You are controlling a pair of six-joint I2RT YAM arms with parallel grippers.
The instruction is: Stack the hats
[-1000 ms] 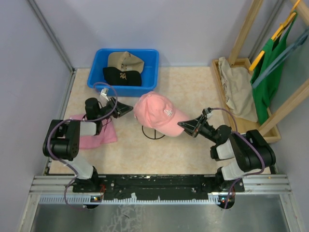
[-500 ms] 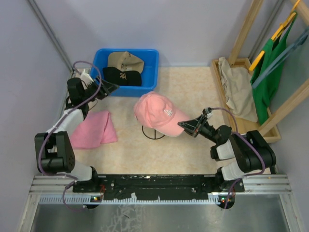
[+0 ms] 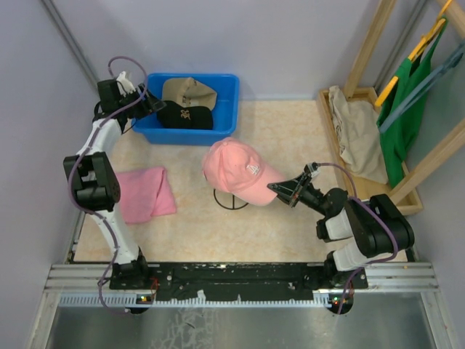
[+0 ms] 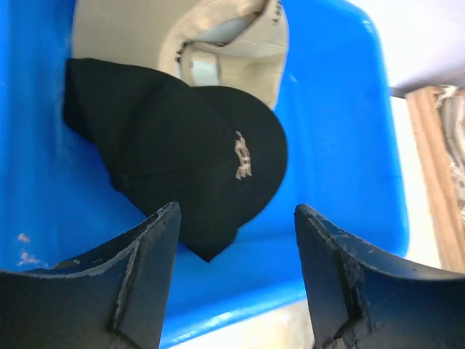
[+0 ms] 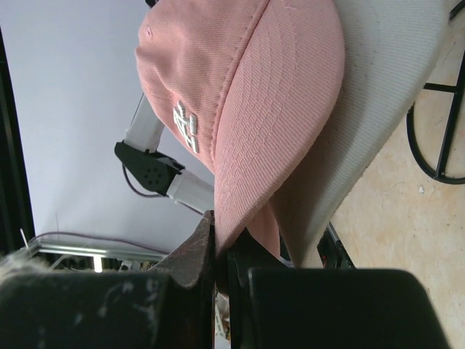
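Observation:
A pink hat [image 3: 234, 167] sits on a black wire stand [image 3: 231, 201] mid-table, its pale underside showing in the right wrist view. My right gripper [image 3: 280, 190] is shut on the pink hat's brim [image 5: 254, 145]. A black hat [image 3: 185, 115] and a tan hat [image 3: 187, 91] lie in the blue bin [image 3: 227, 109] at the back. My left gripper [image 3: 149, 107] hangs open at the bin's left end. In its wrist view, the black hat [image 4: 182, 153] lies just beyond the fingers [image 4: 156, 247], with nothing between them.
A flat pink cloth [image 3: 142, 193] lies at the left of the table. A wooden rack [image 3: 407, 196] on the right holds a beige garment [image 3: 360, 134], and green bags [image 3: 407, 94] hang above it. Grey walls close the back and left.
My left arm swung from beside the pink hat, over the pink cloth, back to the blue bin, and its jaws widened. The right gripper and pink hat stayed put.

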